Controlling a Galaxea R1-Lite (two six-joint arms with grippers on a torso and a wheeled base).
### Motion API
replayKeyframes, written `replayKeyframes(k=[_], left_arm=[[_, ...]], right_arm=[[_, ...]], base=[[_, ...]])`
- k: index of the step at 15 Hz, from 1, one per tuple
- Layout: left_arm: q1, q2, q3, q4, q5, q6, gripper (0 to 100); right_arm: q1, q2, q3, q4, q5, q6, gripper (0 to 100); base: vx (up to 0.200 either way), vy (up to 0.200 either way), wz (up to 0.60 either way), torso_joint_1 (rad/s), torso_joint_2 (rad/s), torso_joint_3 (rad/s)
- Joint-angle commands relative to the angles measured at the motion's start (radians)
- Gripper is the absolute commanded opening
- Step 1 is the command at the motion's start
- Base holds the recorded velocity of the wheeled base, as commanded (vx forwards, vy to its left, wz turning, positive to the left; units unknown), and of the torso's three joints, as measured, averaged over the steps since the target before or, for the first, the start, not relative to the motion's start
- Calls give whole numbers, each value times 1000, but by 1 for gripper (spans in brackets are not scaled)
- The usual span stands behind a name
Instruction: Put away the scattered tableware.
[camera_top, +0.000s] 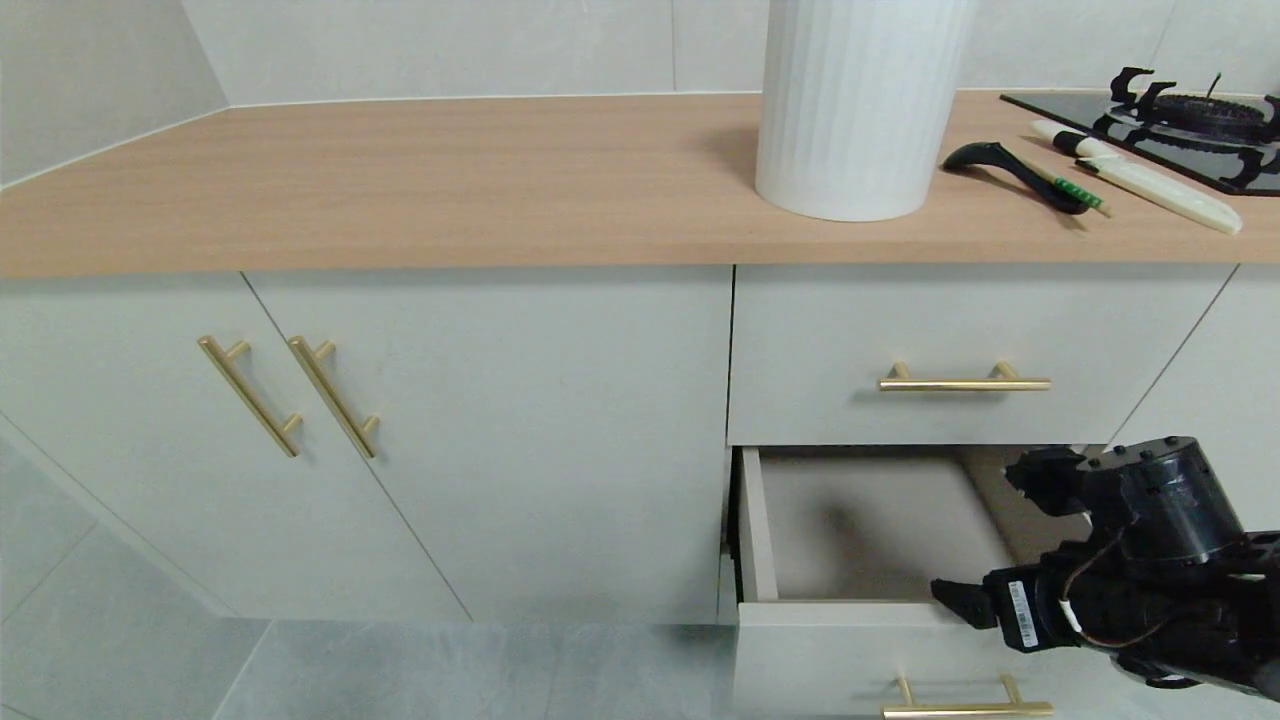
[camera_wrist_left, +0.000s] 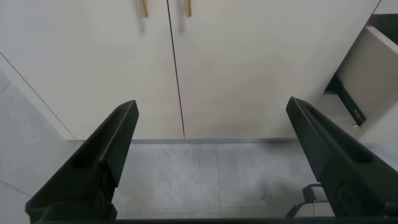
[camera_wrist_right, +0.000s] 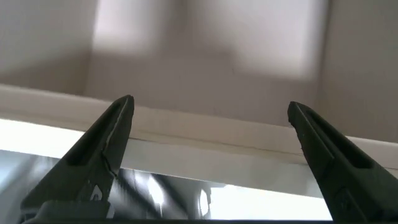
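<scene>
Two pale cabinet doors are seen at the left beneath the wooden countertop, with gold bar handles mounted side by side where they meet. The left gripper is held low in front of these doors, above the grey floor; its fingers are spread wide and nothing is gripped between them.

Further right on the countertop, a tall white ribbed container is stood upright. The scattered tableware is laid just to the right of it, near the counter's right end: a black-handled utensil, a thin stick with a green end that lies across the black one, and a long cream-white utensil just beside them. A black hob is set into the counter behind these pieces.

Below the container, the upper drawer is shut. The lower drawer is pulled out, and its pale floor is exposed.

At the far right, the right gripper is placed at the open drawer's front right corner, with one finger by the front panel and the other over the interior. In the right wrist view the right gripper is shown spread wide, with nothing held and the drawer's front edge lying across the gap.
</scene>
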Motion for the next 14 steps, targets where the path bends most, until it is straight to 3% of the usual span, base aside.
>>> replayKeyframes(k=[1,7,14], left_arm=[[0,2,0,0,0,0,100],[0,2,0,0,0,0,100],[0,0,0,0,0,0,100]], right_arm=[[0,-73,-35,44,15,0,100],[27,-67,-32,148,17,-42,100],[86,-76,-36,395,17,-122,100]], base=[[0,0,0,0,0,0],[0,0,0,0,0,0],[0,0,0,0,0,0]])
